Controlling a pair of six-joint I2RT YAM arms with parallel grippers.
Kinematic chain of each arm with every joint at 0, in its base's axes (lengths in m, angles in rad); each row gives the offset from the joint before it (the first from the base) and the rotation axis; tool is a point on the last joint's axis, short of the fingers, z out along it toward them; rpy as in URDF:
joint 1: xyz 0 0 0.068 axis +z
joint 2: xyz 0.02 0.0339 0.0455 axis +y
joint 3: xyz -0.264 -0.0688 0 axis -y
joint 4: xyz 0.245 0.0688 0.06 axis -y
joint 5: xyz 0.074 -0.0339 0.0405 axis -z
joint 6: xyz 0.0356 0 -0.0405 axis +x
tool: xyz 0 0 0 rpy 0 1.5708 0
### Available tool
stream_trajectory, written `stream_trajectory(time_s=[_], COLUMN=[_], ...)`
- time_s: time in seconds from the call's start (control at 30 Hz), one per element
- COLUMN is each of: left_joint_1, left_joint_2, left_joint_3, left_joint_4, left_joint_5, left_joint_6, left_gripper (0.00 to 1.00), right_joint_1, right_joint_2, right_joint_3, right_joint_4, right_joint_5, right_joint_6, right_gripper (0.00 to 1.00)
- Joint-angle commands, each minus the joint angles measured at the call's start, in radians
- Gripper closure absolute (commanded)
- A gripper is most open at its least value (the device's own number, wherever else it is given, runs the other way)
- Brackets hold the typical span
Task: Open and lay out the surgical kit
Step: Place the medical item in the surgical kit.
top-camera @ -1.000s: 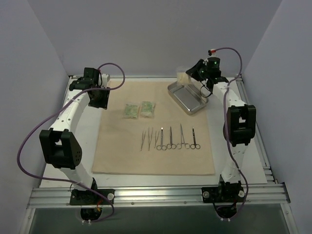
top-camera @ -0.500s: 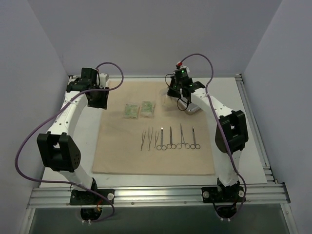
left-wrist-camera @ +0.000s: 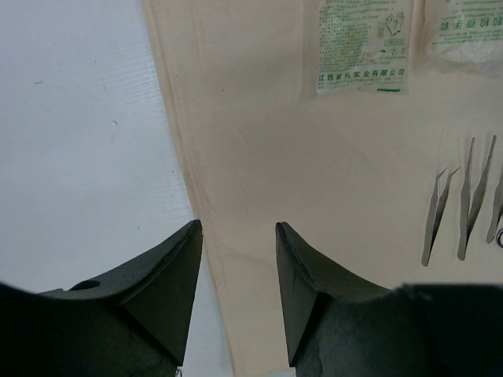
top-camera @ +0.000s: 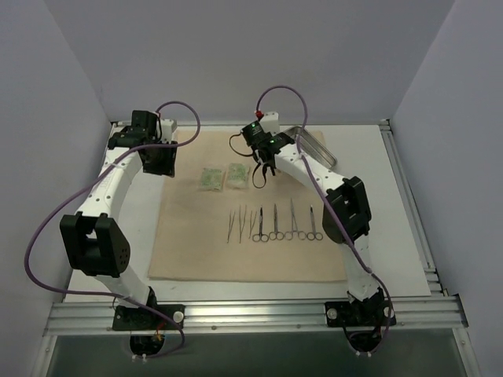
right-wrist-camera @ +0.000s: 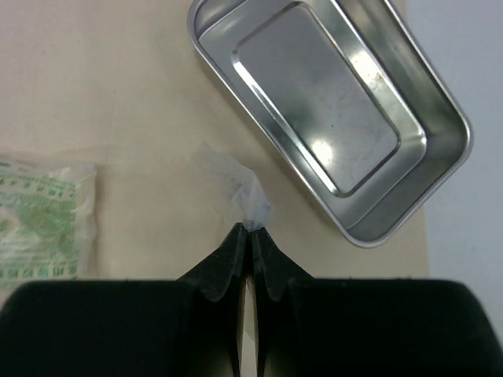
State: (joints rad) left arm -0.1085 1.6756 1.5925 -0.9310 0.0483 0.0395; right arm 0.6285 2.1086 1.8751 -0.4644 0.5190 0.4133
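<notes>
The beige cloth wrap (top-camera: 196, 243) lies spread flat. On it lie two green packets (top-camera: 211, 176), thin tweezers (top-camera: 236, 224) and several scissor-handled forceps (top-camera: 287, 224) in a row. The steel tray (top-camera: 316, 147) sits at the back right, partly behind the right arm. My right gripper (top-camera: 262, 169) is shut on a thin translucent white piece (right-wrist-camera: 236, 184), held over the cloth (right-wrist-camera: 118, 78) between a green packet (right-wrist-camera: 43, 220) and the empty tray (right-wrist-camera: 330, 110). My left gripper (left-wrist-camera: 237, 228) is open and empty over the cloth's left edge (left-wrist-camera: 181, 157).
The white table (top-camera: 393, 204) is walled by grey panels on three sides. A metal rail (top-camera: 251, 314) runs along the near edge. In the left wrist view a green packet (left-wrist-camera: 361, 43) and tweezers (left-wrist-camera: 436, 212) lie to the gripper's right.
My right arm has swung left from above the tray to over the cloth beside the packets, carrying the white piece. The left arm has barely moved.
</notes>
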Motion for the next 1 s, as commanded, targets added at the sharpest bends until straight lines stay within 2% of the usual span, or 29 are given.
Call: stream_trajectory(time_s=[0.0, 0.27, 0.4, 0.43, 0.47, 0.53, 0.63, 0.77, 0.87, 0.97], left_joint_1=[0.003, 0.004, 0.004, 0.004, 0.004, 0.004, 0.004, 0.003, 0.003, 0.003], left_joint_2=[-0.040, -0.063, -0.065, -0.065, -0.065, -0.063, -0.062, -0.060, -0.060, -0.062], left_joint_3=[-0.012, -0.035, -0.039, -0.039, -0.037, -0.035, -0.037, -0.039, -0.035, -0.031], left_joint_4=[0.037, 0.032, 0.024, 0.026, 0.027, 0.031, 0.032, 0.031, 0.031, 0.028], left_joint_5=[0.025, 0.016, 0.010, 0.010, 0.012, 0.016, 0.018, 0.019, 0.019, 0.018], left_joint_6=[0.013, 0.016, 0.019, 0.019, 0.017, 0.016, 0.016, 0.019, 0.017, 0.019], left_gripper=[0.49, 0.49, 0.49, 0.49, 0.49, 0.48, 0.49, 0.48, 0.48, 0.49], right_joint_1=[0.039, 0.074, 0.105, 0.109, 0.114, 0.114, 0.117, 0.116, 0.099, 0.019], right_joint_2=[0.121, 0.329, 0.353, 0.352, 0.350, 0.352, 0.331, 0.285, 0.228, 0.130], right_joint_3=[0.140, 0.318, 0.357, 0.357, 0.364, 0.374, 0.381, 0.378, 0.355, 0.227], right_joint_4=[-0.124, -0.201, -0.180, -0.169, -0.158, -0.151, -0.123, -0.070, -0.039, 0.034], right_joint_5=[0.285, 0.289, 0.207, 0.173, 0.155, 0.080, 0.012, -0.137, -0.174, -0.241], right_joint_6=[-0.071, -0.165, -0.163, -0.157, -0.153, -0.130, -0.102, -0.074, -0.048, -0.001], right_gripper=[1.00, 1.00, 1.00, 0.97, 0.86, 0.77, 0.74, 0.65, 0.64, 0.64])
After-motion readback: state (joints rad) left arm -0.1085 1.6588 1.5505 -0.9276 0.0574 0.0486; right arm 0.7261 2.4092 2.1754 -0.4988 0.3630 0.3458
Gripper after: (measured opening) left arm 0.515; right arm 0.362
